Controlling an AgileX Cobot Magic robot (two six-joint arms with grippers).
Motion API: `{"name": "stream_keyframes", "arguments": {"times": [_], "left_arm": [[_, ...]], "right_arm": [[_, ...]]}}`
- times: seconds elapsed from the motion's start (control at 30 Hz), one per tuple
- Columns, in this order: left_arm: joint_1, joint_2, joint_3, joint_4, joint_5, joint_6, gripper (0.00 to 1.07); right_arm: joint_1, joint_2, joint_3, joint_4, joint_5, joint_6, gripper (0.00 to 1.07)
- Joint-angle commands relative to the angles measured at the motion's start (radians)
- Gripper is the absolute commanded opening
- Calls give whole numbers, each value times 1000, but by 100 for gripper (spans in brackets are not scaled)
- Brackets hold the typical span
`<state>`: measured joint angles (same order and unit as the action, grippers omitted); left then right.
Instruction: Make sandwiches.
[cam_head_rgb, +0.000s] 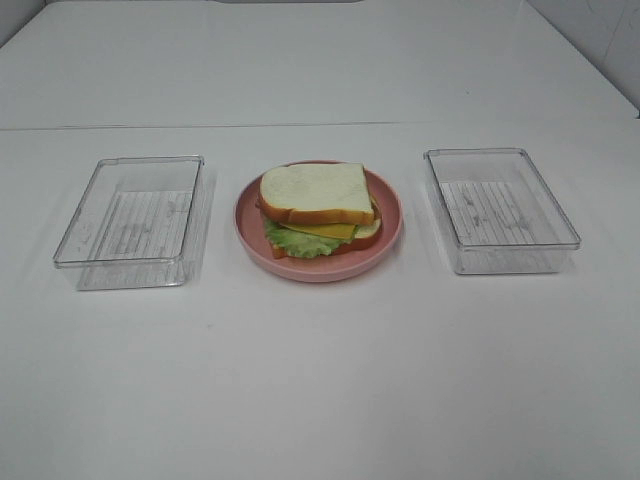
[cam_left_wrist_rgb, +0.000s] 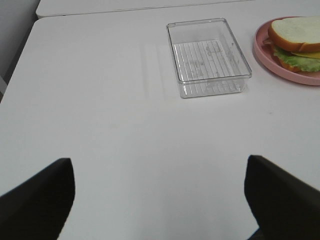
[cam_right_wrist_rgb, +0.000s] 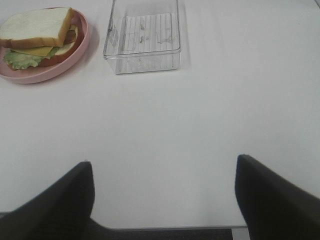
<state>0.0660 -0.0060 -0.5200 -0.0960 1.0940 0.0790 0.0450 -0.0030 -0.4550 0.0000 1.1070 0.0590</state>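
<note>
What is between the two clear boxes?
In the high view, the pink plate holding the sandwich sits between the left tray and right tray.

A round pink plastic plate (cam_head_rgb: 385, 225) sits at the centre of the exterior high view on a plain white table (cam_head_rgb: 320, 380). A clear rectangular plastic tray (cam_head_rgb: 128, 210) with a ribbed floor lies to the left of the plate, near it but apart. A second clear rectangular plastic tray (cam_head_rgb: 500, 208) of the same kind lies to the right of the plate, also apart. A thin seam runs across the table in the upper part of the frame.
</note>
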Motion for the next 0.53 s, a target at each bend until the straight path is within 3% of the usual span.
{"name": "stream_keyframes", "arguments": {"times": [0.03, 0.53], "left_arm": [[-7, -20, 2, 3, -16, -9, 85], [-7, -18, 2, 0, -17, -10, 85]], "right_arm": [[0, -25, 5, 0, -8, -17, 75], [0, -25, 5, 0, -8, -17, 75]]}}
